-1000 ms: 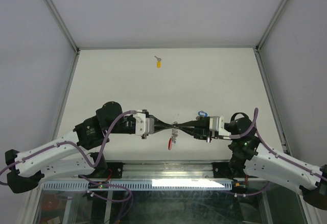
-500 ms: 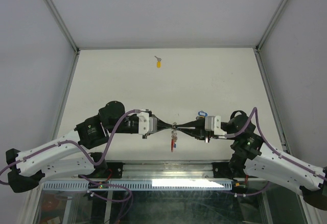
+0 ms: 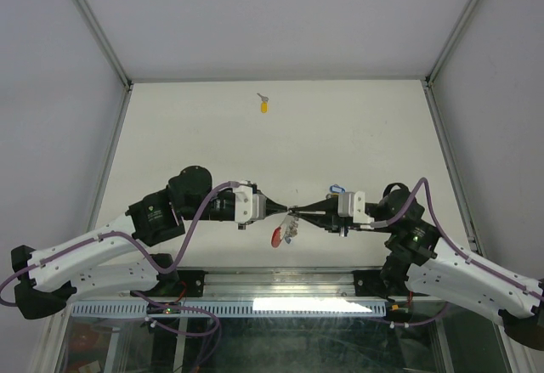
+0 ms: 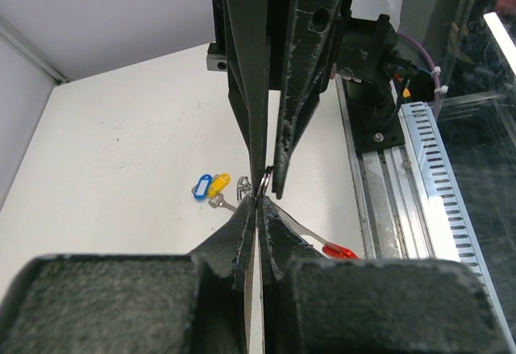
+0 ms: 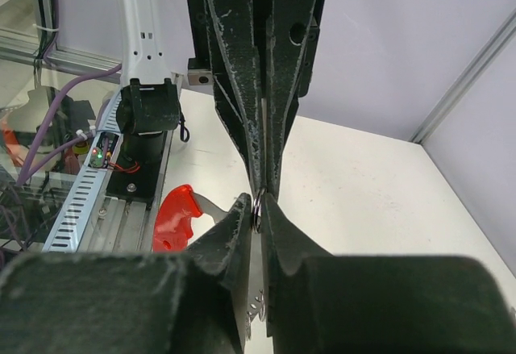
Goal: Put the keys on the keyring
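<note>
Keyring [image 3: 278, 237] pinched tight in left end effector [image 3: 287, 211]; right end effector [image 3: 296, 212], clamped a second ago, still clamped now.

Bright, even overhead light. Tabletop [image 3: 187, 135] near white, shadows faint and soft. Glare strip [image 3: 314, 306] at 6 o'clock in top view. Wrist views: left claw [image 4: 259, 198] and right claw [image 5: 260, 209] blur toward 6 o'clock.

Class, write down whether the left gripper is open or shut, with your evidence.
Shut: in its wrist view the left gripper has its fingers pressed together, pinching a wire ring of the keyring.
</note>
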You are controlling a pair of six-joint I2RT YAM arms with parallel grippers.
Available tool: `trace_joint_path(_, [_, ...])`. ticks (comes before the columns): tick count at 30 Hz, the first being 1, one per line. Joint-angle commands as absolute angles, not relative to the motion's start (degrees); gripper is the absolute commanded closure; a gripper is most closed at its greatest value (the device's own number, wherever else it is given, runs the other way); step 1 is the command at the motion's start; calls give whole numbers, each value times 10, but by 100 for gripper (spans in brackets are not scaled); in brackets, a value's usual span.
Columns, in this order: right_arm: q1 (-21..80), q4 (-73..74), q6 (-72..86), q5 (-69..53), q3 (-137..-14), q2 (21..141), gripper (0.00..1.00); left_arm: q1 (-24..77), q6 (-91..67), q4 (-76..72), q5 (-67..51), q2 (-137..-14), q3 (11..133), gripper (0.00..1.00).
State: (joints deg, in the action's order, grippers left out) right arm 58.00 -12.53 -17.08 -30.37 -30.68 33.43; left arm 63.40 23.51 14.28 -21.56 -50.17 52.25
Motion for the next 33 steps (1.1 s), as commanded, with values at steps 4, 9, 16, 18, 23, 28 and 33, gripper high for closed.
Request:
trace_joint_path(4, [584, -117, -178, -274, -343, 326, 100, 635, 245, 130, -213, -498, 554, 100])
trace_joint_path(9, [584, -98, -182, -269, -348, 325, 100, 635, 242, 129, -205, -495, 557, 100])
trace_joint_path(16, [584, -200, -148, -277, -307, 312, 100, 634, 232, 115, -215, -472, 541, 70])
trace_joint_path(18, [584, -247, -129, -282, -288, 308, 100, 635, 229, 111, -217, -464, 536, 69])
trace_joint_path(23, [584, -363, -84, -280, -248, 305, 100, 635, 222, 109, -227, -456, 533, 77])
trace_joint_path(28, [584, -457, -55, -272, -222, 318, 100, 634, 212, 85, -247, -463, 528, 81])
trace_joint_path(33, [584, -511, -45, -284, -220, 343, 100, 635, 209, 78, -251, -472, 529, 78])
